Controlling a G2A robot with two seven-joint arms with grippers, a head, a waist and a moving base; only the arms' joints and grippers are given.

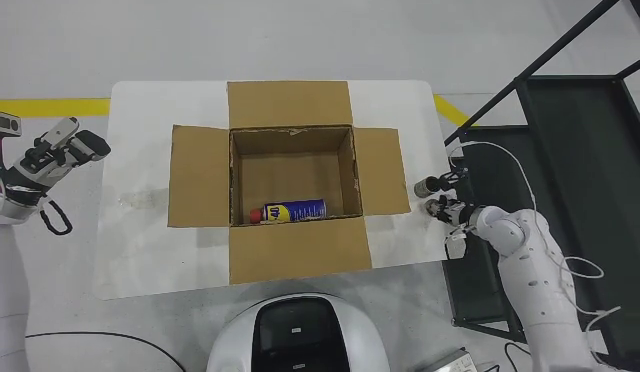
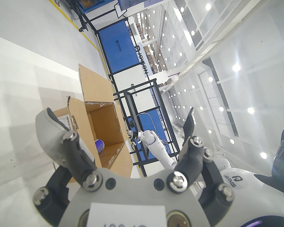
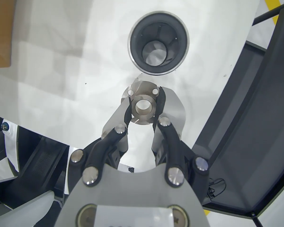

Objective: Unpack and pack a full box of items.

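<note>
Box [image 1: 290, 102] open at the middle of the table [image 1: 150, 222], flaps spread; one spray can [image 1: 293, 211] lies on its side inside, by the wall nearest the robot. Right gripper [image 3: 143, 106], at the table's right edge, is clamped on a small metal fitting [image 3: 142, 90] just beside a dark cup [image 3: 135, 45]. Left gripper [image 2: 119, 119] hangs wide open and empty, off the table's left side.

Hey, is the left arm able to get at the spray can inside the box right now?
Probably yes. The left claw is open and empty beside the table. The box has its flaps folded out, and the spray can lies alone on the box floor with nothing over it.
</note>
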